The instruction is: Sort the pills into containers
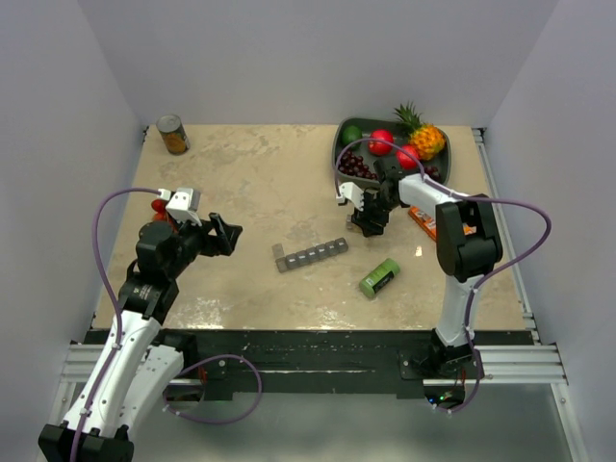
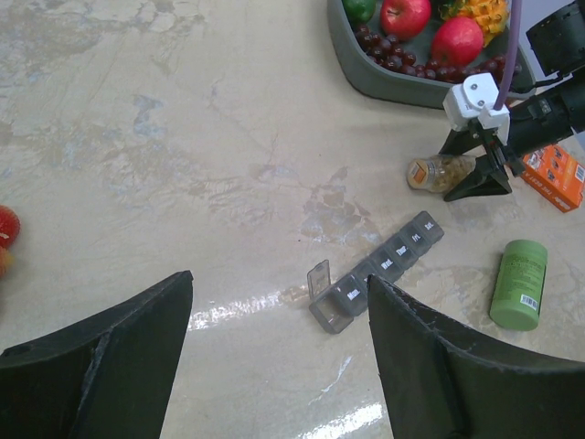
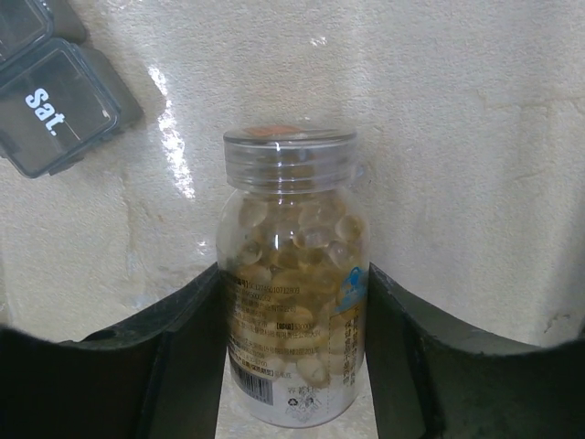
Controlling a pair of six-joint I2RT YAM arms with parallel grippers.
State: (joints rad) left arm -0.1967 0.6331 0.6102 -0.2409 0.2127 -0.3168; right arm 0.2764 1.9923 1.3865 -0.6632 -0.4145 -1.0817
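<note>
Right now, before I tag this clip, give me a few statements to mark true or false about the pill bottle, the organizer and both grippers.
1. The pill bottle has its cap on. True.
2. Every lid on the pill organizer is shut. False: the lid of one end compartment stands open.
3. The left gripper holds the green bottle. False: the gripper is open and empty, and that bottle lies on the table.
4. The right gripper has one finger on each side of the pill bottle. True.
</note>
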